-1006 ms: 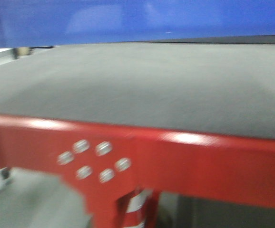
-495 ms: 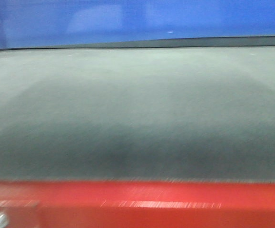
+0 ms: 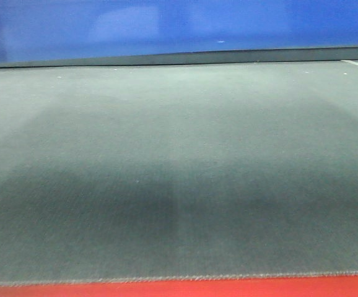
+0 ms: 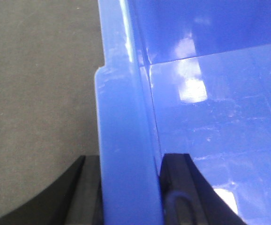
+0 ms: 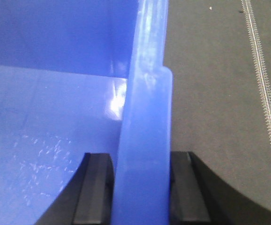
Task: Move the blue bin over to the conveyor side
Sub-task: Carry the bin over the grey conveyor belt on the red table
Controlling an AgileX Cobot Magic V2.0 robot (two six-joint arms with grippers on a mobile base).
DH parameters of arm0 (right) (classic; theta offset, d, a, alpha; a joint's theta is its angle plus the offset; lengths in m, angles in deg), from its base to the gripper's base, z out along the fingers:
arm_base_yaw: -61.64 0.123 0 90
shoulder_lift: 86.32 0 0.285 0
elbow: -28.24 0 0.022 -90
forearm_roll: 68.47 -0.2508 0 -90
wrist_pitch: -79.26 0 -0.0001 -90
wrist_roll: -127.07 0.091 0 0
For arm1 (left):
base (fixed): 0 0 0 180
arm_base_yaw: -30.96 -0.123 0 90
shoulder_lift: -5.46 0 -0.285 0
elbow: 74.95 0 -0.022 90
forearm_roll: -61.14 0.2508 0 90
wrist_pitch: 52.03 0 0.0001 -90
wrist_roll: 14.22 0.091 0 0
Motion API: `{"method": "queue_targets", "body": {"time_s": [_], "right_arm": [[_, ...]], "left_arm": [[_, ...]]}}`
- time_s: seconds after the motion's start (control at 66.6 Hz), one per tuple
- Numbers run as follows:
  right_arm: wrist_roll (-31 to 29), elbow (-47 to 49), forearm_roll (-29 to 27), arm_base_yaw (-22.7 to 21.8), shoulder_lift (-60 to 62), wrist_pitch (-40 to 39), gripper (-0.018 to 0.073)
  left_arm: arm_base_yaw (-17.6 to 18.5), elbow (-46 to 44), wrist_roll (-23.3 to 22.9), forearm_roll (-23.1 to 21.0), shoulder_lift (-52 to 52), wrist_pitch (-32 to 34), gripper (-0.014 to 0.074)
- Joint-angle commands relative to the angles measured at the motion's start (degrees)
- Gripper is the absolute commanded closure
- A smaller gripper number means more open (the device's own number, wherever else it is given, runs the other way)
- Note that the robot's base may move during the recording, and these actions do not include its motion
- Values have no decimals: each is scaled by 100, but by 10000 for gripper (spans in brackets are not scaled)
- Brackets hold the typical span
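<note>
Wrist views: left gripper (image 4: 131,187) and right gripper (image 5: 142,187) clamped on bin (image 4: 220,117) rims; bin above conveyor (image 3: 179,154), near far edge.

The room is out of sight; bright light leaves white glints (image 4: 191,89) on the blue bin (image 4: 229,140) and soft shadow (image 3: 166,204) on the conveyor (image 3: 228,111).
</note>
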Motion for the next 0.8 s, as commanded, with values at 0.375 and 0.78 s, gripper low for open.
{"method": "queue_targets", "body": {"time_s": [0.375,0.78], "right_arm": [[-99,94,66,-6,126,-589,634],[-99,94,66,-6,126,-589,634]], "left_arm": [[33,-63,103,370,-95,345,613],[33,-63,103,370,-95,345,613]]}}
